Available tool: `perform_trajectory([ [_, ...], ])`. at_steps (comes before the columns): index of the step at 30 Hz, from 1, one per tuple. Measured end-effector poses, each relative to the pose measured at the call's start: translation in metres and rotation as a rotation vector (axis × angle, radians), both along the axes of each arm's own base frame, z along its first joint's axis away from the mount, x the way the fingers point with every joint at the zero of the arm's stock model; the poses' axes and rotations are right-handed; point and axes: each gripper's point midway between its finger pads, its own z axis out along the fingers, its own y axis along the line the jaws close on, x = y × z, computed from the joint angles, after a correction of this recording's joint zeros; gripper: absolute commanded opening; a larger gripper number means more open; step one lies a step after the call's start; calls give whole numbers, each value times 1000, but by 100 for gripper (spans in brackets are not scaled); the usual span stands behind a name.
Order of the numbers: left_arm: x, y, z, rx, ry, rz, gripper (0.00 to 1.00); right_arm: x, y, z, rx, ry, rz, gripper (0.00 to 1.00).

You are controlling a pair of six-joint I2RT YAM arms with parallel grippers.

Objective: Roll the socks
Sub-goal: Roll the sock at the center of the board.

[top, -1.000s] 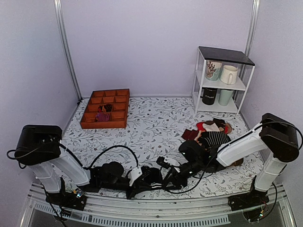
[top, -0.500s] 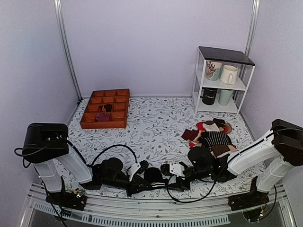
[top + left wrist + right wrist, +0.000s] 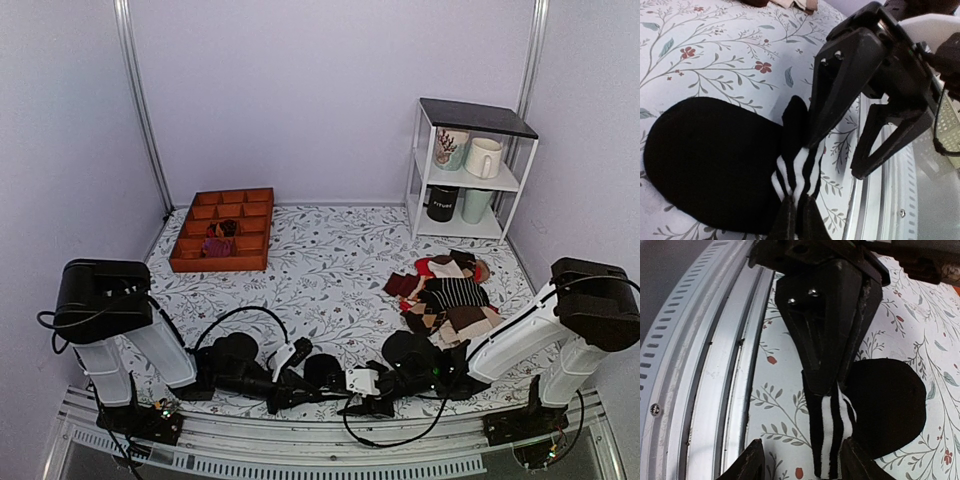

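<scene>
Socks (image 3: 322, 372) at table (image 3: 330, 262) edge, clothes pile (image 3: 452, 300) nearby

High rear overview; two opposed wrist close-ups of the socks (image 3: 715, 160)

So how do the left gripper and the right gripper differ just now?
The left gripper is shut; the right gripper is open. The left gripper pinches the striped end of the socks; the right gripper only straddles it. Both are black and low at the near edge of the table.
</scene>
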Motion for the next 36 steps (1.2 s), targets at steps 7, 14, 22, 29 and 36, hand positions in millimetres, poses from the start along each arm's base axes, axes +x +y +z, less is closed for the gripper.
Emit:
perform_trajectory([
  [7, 0, 0, 0, -9, -2, -2, 0, 16, 5, -4, -18, -41, -74, 51],
  [14, -1, 0, 0, -18, -4, -5, 0, 24, 4, -4, -28, -88, -104, 25],
  [22, 0, 6, 2, -7, -22, 2, 15, 22, 14, -3, -78, -5, -109, 15],
  [29, 9, 38, 20, 87, -185, 54, 52, 15, 14, -2, -137, 217, -96, 16],
  [36, 8, 46, 72, 12, -431, 56, 53, 22, 23, -4, -228, 455, -102, 16],
])
